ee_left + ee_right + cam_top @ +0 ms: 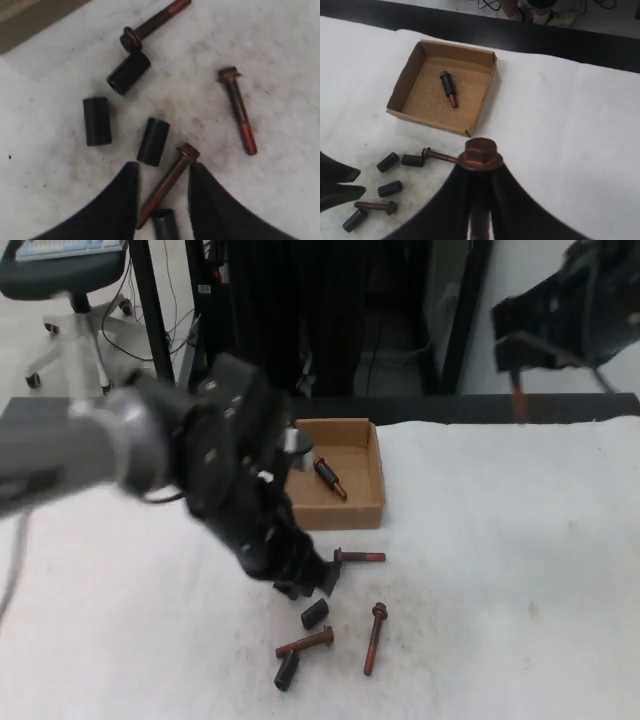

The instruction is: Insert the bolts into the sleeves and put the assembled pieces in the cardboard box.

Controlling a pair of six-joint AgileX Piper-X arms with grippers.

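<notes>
Left gripper point(163, 169) hangs open, its fingers either side of a rusty bolt point(167, 187) that lies among short black sleeves point(153, 141) toward the worktop's point(520, 570) near edge. Right gripper point(480, 172) is clamped on a flanged bolt point(480, 154), hex head poking past the fingertips. The cardboard box point(402, 85), by the far edge, holds one assembled piece point(448, 88). The white cover is rust-speckled, and an office chair point(60, 280) stands behind.

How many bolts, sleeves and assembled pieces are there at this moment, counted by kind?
Bolts: 4 (3 on the bench, 1 held in the right fingers)
Sleeves: 4, all on the bench
Assembled pieces: 1, in the box
Total: 9
</notes>
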